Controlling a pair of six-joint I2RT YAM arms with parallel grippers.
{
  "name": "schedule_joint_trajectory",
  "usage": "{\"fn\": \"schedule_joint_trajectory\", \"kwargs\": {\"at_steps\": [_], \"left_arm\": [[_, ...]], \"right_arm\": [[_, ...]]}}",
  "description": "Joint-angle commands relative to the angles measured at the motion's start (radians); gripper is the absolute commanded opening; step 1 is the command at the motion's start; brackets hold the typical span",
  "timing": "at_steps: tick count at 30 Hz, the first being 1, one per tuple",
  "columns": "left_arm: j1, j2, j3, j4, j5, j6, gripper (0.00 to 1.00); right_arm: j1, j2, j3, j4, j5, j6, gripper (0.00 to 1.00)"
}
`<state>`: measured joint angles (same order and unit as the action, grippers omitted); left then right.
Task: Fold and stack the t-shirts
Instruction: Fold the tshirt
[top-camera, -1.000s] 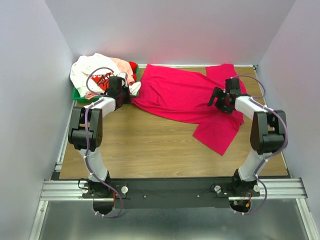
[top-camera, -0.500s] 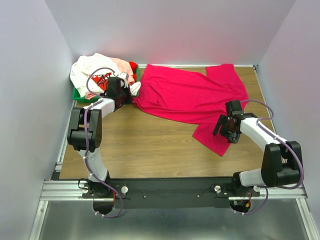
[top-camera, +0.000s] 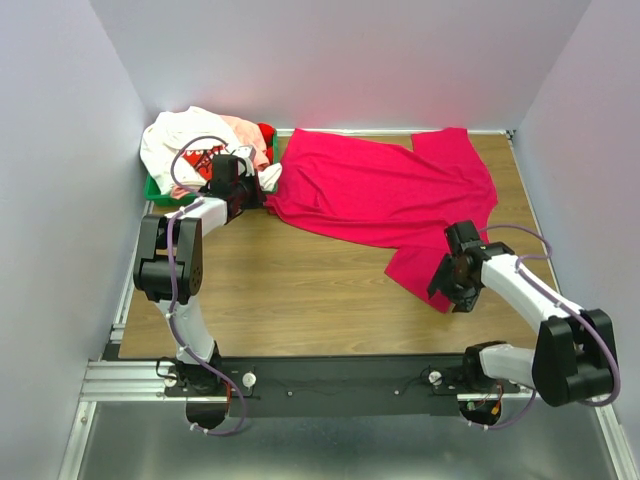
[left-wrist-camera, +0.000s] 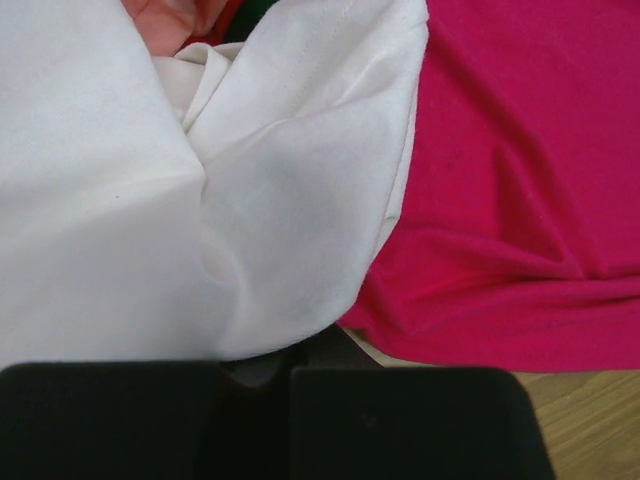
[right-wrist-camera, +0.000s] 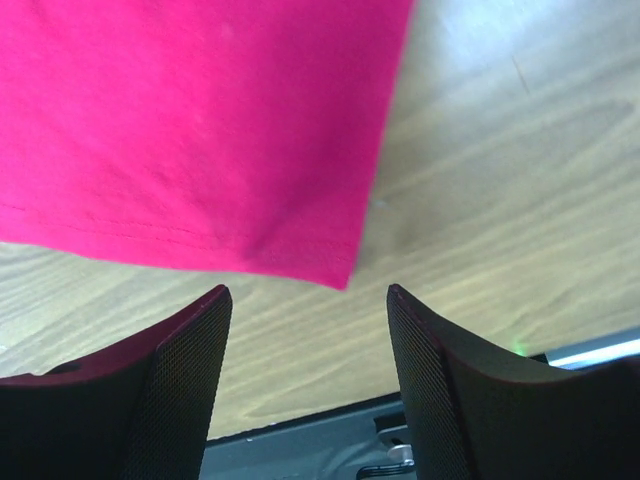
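Observation:
The magenta-red t-shirt (top-camera: 380, 190) lies spread and rumpled across the back of the table, with a flap reaching toward me at the right. My right gripper (top-camera: 452, 288) is open and empty at that flap's near corner. In the right wrist view the corner (right-wrist-camera: 330, 265) lies just ahead of the open gripper (right-wrist-camera: 310, 295). The white t-shirt with the red graphic (top-camera: 180, 140), the pale pink one (top-camera: 240, 128) and the red one (top-camera: 266, 131) are heaped at the back left. My left gripper (top-camera: 247, 186) sits by that heap with its jaws close together, the edge of the magenta-red t-shirt running into them.
The green tray (top-camera: 155, 190) under the heap stands in the back left corner. Grey walls close in the table on three sides. Bare wood (top-camera: 290, 290) lies between the arms. A metal rail (top-camera: 330, 375) runs along the near edge.
My right gripper has swung from the shirt's far right part toward me, down to the near corner of the flap. The left gripper and the shirts have stayed put.

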<state>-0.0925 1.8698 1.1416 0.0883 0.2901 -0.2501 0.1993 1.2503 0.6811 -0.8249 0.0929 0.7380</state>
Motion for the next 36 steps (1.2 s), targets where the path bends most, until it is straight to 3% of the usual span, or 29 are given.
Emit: {"fn": "schedule_joint_trajectory", "kwargs": {"at_steps": [1,24,31,34,36], "left_arm": [[0.007,-0.026,-0.016,0.027,0.049,0.011,0.00],[0.008,-0.035,-0.025,0.033,0.064,0.009,0.00],[0.008,-0.037,-0.026,0.034,0.070,0.008,0.00],[0.008,-0.037,-0.025,0.034,0.070,0.008,0.00],[0.008,-0.037,-0.025,0.036,0.070,0.006,0.00]], "right_arm": [[0.006,-0.054,-0.043,-0.051,0.021,0.075,0.69],[0.006,-0.063,-0.097,0.072,0.096,0.175,0.40],[0.006,-0.046,-0.126,0.104,0.071,0.181,0.38],[0.006,-0.046,-0.153,0.125,0.067,0.193,0.27],[0.005,-0.055,-0.172,0.132,0.067,0.196,0.10]]}}
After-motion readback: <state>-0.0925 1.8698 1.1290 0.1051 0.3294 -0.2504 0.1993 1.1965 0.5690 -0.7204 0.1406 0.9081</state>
